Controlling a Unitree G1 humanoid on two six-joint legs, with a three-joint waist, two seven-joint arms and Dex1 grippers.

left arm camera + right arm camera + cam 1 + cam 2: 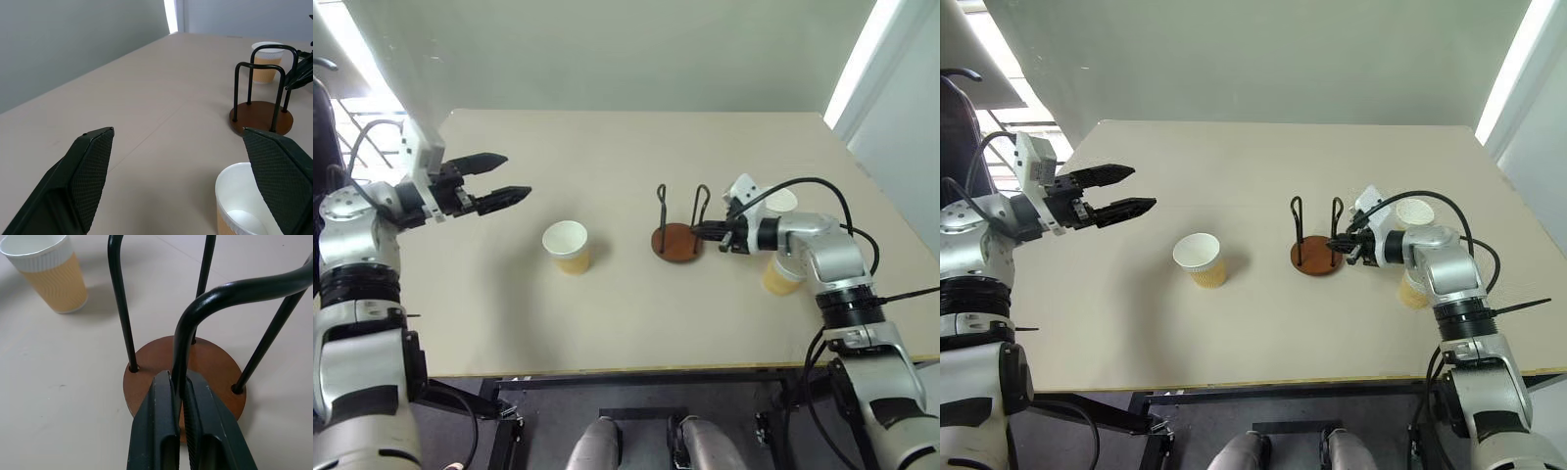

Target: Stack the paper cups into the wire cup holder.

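The wire cup holder, a reddish-brown disc with two black wire loops, stands right of the table's middle. My right gripper reaches it from the right and is shut on one upright wire of the near loop. One paper cup, tan with a white rim, stands upright left of the holder. A second cup shows just beyond my right wrist, and a third is partly hidden under my right forearm. My left gripper hovers open and empty above the table's left side, pointing to the right.
The beige table has its front edge close to me and its right edge near my right elbow. A pale wall runs behind the table's far edge.
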